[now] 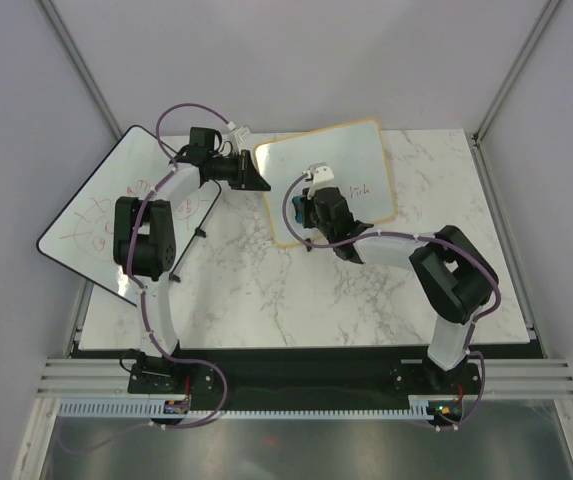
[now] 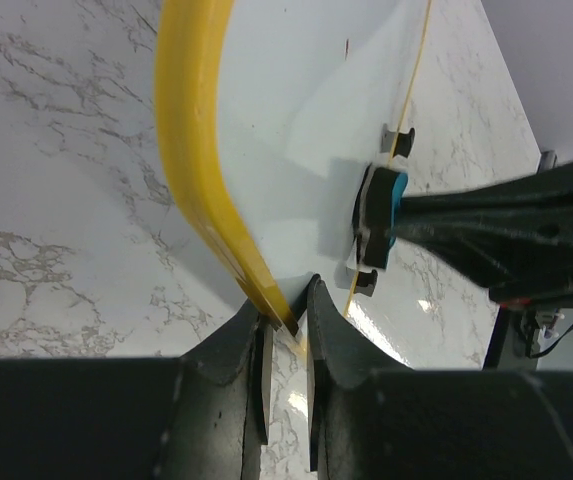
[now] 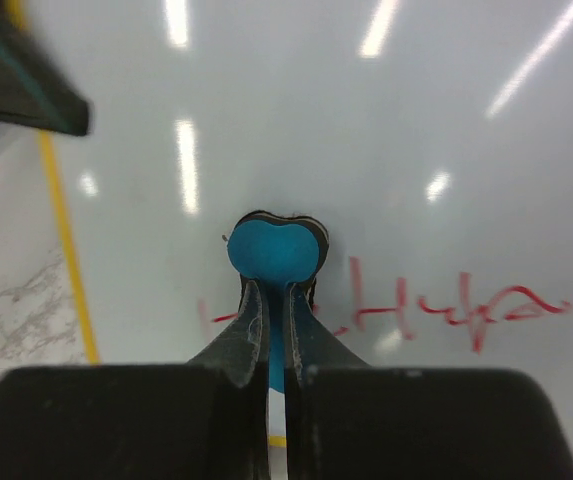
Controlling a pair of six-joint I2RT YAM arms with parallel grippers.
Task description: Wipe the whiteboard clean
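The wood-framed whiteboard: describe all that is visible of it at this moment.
The whiteboard is a small rectangle with a glossy white face, a pale tan frame and rounded corners, lying skewed on the marble table. Red writing crosses part of its face. Two small black tabs sit on one edge. The left gripper pinches its frame near a corner; the right gripper presses a blue eraser on its face, at the writing's left end.

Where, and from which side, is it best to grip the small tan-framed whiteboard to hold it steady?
Pinch the thin frame on the left edge, near the far corner, of the small rectangular tan-framed whiteboard, coming from the left, as the left tool does. The rim is slim, and that spot is clear of the red writing and the blue eraser.
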